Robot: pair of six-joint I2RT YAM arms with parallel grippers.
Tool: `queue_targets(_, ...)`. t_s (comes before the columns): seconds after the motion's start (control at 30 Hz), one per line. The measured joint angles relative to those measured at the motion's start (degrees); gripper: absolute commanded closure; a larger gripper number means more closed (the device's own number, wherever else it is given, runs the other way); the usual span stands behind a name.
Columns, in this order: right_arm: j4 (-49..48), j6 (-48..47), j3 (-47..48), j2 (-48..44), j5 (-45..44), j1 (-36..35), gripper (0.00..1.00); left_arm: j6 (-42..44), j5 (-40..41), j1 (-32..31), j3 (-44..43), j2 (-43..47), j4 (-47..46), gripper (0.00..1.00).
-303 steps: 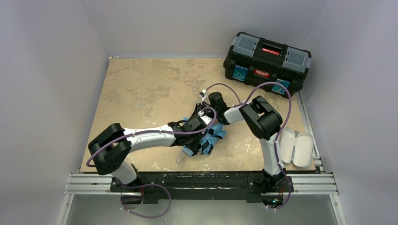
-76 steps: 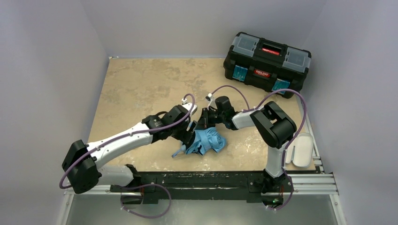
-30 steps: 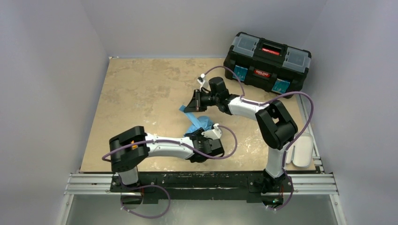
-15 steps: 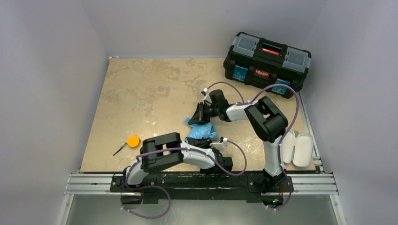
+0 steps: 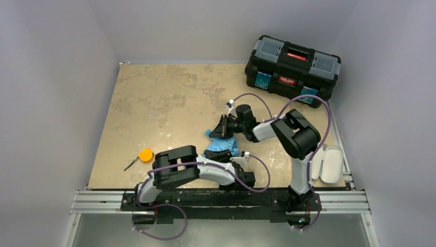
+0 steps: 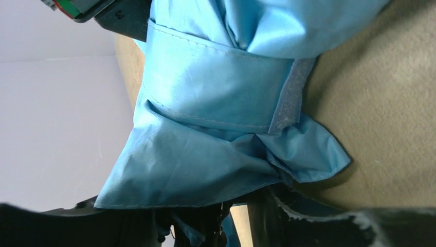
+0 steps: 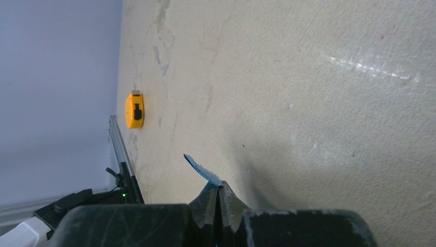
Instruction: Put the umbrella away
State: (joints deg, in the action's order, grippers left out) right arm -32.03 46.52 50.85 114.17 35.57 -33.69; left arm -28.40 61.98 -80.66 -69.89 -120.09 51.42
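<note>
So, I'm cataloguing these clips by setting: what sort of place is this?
Likely a robot lab test cell: left arm and right arm bolted to a metal rail, plain walls boxing in a worn tabletop.

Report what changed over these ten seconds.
The left arm folded back toward its base, uncovering the orange tape measure. The umbrella went from splayed to a tighter bundle. The right gripper stays shut on its strap. The toolbox and pale case are unmoved.
</note>
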Motion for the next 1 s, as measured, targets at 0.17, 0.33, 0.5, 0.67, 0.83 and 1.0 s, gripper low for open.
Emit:
queue_targets(0.17,-1.62,-0.07,-2.21,-0.13,-0.33,0.00,1.00,0.98,-2.80,0.35,1.40,4.07,-0.28,0.28)
queue_targets(0.33,-1.49,-0.48,-3.89,-0.11,-0.35,-0.04,1.00,0.52,-10.80,0.39,1.86,9.81,-0.11,0.20)
queue_targets(0.5,-1.90,-0.74,-4.37,-0.20,-0.13,-0.04,1.00,0.42,-19.17,0.92,2.03,16.55,-0.13,0.20)
queue_targets(0.67,-1.95,-0.96,-4.37,-0.20,-0.11,-0.04,1.00,1.31,-28.26,3.54,2.27,26.67,-1.11,0.20)
queue_targets(0.83,-1.99,-1.18,-4.37,-0.22,-0.13,-0.04,1.00,4.09,-37.09,10.25,5.03,36.57,-4.35,0.20)
queue_targets(1.0,-1.99,-1.57,-4.37,-0.28,-0.11,-0.04,1.00,8.26,-46.23,20.65,10.60,44.41,-8.98,0.23)
